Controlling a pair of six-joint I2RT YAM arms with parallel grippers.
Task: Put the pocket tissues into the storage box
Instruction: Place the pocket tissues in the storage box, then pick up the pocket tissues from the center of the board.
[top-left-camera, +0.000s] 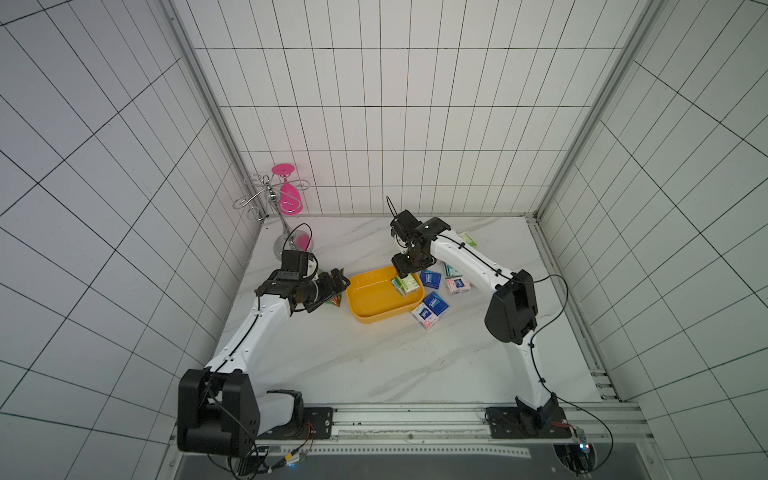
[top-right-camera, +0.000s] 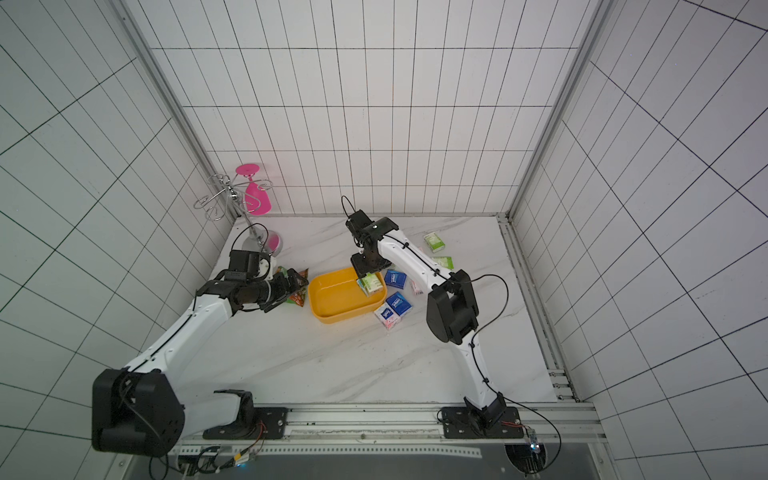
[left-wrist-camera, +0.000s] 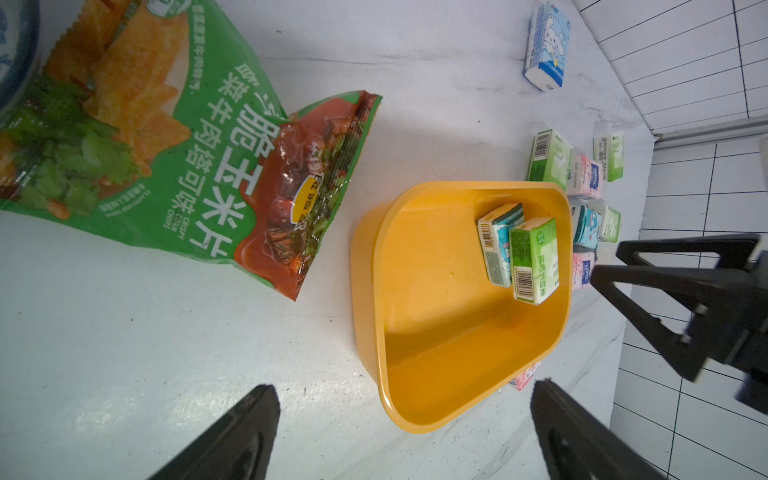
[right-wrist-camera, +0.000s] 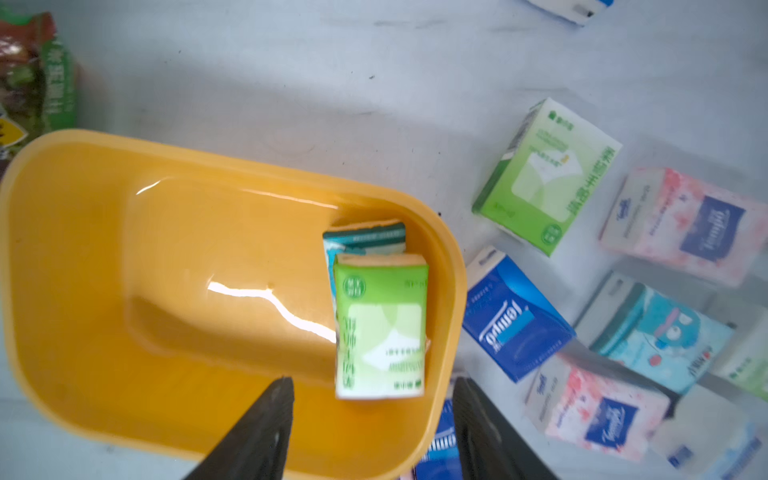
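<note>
A white marble-patterned tabletop (top-left-camera: 374, 365) covers the floor of a tiled cell. Two white-and-black arms reach in from its near edge. The left gripper (left-wrist-camera: 405, 388) hovers low beside the yellow plastic storage box (left-wrist-camera: 374, 291), its jaws spread wide with nothing between them. The right gripper (right-wrist-camera: 372, 380) hangs over the box's end on the right arm's side. Its jaws stand apart and touch no packet, so it holds nothing.

The shallow, round-cornered box sits mid-table between the arms. On the left arm's side lies a crinkly green-and-orange snack bag (left-wrist-camera: 187, 137), near the box but not touching it.

Inside the box, against the wall on the right arm's side, a green pocket-tissue packet (right-wrist-camera: 380, 332) lies tilted over a teal packet (right-wrist-camera: 365, 241). More pocket tissues cluster on the tabletop outside that wall:
- a dark blue packet (right-wrist-camera: 513, 320) just beside the rim
- a second green packet (right-wrist-camera: 548, 174)
- a pink-and-white packet (right-wrist-camera: 681, 224)
- a light blue cartoon packet (right-wrist-camera: 656, 336)

A green-and-white packet (top-right-camera: 434, 242) lies apart, nearer the back wall.
</note>
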